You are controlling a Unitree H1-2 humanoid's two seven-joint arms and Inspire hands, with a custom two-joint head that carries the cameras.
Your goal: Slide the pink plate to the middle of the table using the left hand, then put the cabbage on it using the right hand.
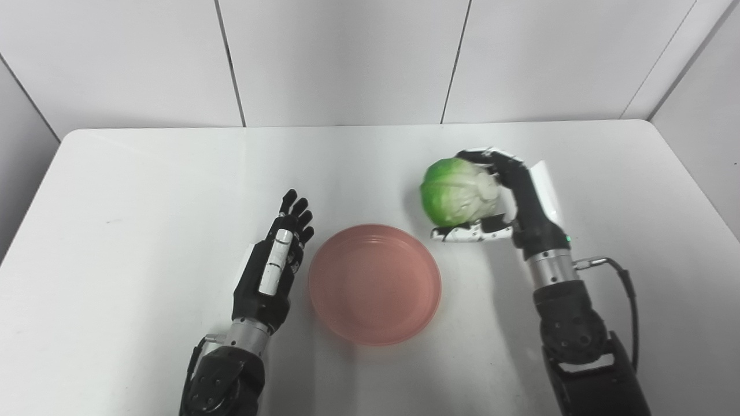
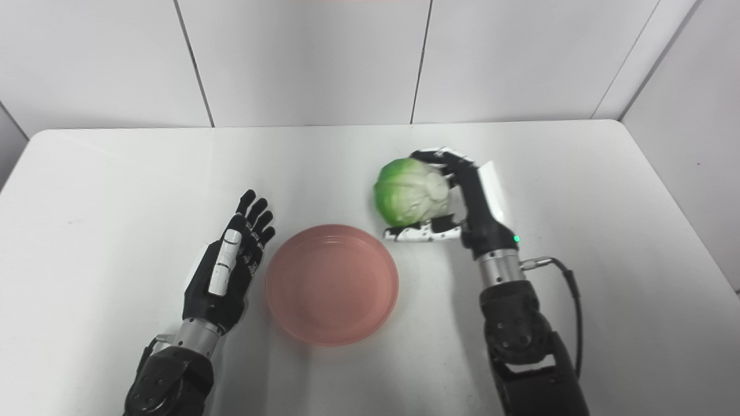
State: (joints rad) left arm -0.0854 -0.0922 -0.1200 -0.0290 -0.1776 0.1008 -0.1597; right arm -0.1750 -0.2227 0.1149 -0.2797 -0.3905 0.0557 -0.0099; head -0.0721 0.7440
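White table point(image 1: 115, 190), white panelled wall behind it, and two black robot arms coming up from the near edge. Furthest left is the left hand point(image 1: 276, 263), lying low over the table with its fingers point(image 1: 296, 215) stretched out and a little spread, pointing away toward the far side. It holds nothing. It sits just beside the left rim of the plate point(image 1: 374, 284); whether it quite touches the rim I cannot tell from where I stand.

That plate is pink and shallow with a raised edge, sitting flat near the middle of the table, somewhat toward the near side, and nothing lies in it.

Right of the plate and a bit farther back is the cabbage point(image 1: 458, 192), a round head, bright green on its left and top and pale on the side that faces the palm. The right hand point(image 1: 509, 199) has it gripped: dark fingers curl over the top and far side, and the thumb point(image 1: 471, 232), with its white casing, runs underneath the near side. The cabbage casts a soft shadow on the table to its left and looks lifted clear of the surface, just beyond the plate's far right rim and not over it. A black cable point(image 1: 627, 294) loops out from the right wrist.
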